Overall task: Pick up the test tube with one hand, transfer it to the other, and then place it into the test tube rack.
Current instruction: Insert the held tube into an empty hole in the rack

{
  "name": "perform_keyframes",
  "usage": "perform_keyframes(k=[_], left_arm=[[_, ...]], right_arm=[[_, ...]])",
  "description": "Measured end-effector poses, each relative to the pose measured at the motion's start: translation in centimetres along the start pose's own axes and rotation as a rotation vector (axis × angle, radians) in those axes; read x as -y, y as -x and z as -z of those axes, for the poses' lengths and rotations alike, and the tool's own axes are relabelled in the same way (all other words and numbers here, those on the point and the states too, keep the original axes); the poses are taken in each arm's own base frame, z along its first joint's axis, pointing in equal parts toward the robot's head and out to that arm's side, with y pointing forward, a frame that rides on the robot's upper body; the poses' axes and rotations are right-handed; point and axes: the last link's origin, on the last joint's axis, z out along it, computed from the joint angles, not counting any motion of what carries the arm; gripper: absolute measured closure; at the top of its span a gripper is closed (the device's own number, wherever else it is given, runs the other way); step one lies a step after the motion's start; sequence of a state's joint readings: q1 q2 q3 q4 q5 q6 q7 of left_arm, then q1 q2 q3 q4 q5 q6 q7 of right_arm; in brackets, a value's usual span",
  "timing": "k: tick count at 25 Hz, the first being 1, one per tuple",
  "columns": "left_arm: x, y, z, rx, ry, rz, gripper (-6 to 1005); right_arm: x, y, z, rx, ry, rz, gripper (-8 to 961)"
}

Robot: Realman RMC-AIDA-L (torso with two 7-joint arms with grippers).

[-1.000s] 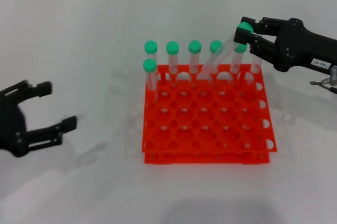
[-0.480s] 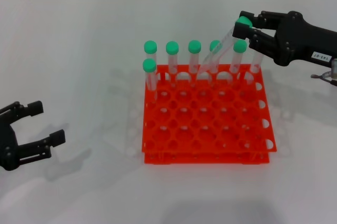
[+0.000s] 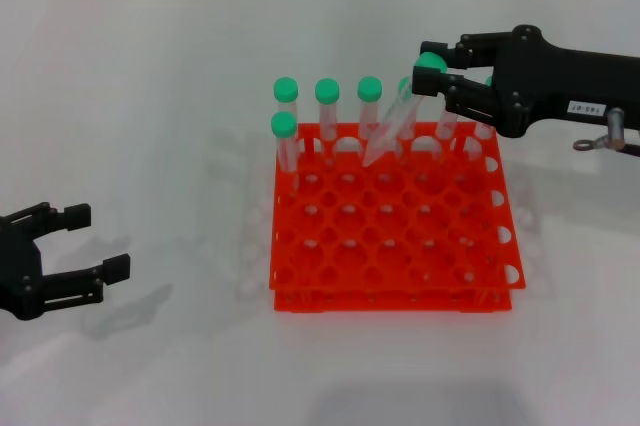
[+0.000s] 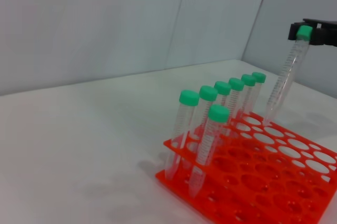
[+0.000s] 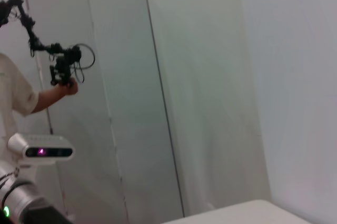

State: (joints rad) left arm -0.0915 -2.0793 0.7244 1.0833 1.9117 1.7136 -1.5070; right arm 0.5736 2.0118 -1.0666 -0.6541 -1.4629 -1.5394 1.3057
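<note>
The test tube [image 3: 400, 118], clear with a green cap, hangs tilted in my right gripper [image 3: 432, 68], the black one with the white label, which is shut on the cap end. The tube's lower tip is at the back rows of the orange-red rack [image 3: 392, 296]; I cannot tell if it is inside a hole. Several other green-capped tubes [image 3: 328, 106] stand in the rack's back rows. The left wrist view shows the rack [image 4: 253, 184], the held tube [image 4: 284, 82] and the right gripper [image 4: 310, 30]. My left gripper [image 3: 100, 241] is open and empty at the lower left.
The rack stands on a white table [image 3: 150, 96] with a pale wall behind. The rack's front rows are open holes. The right wrist view shows wall panels and a person [image 5: 18, 92] standing off to the side.
My right gripper has carried the tube leftward, bringing its lower tip over the rack's back middle. My left gripper has drawn back, down and to the left.
</note>
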Motion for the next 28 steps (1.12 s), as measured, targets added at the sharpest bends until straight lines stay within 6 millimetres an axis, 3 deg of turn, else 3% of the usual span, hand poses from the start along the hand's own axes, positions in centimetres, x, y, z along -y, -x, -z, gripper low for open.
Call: perform_keyframes(k=[28], left_arm=[[-0.2,-1.5,-1.9,0.042,0.066,-0.159,109]], right_arm=[[1.3,2.6,-5.1,-0.234,0.015,0.038,662]])
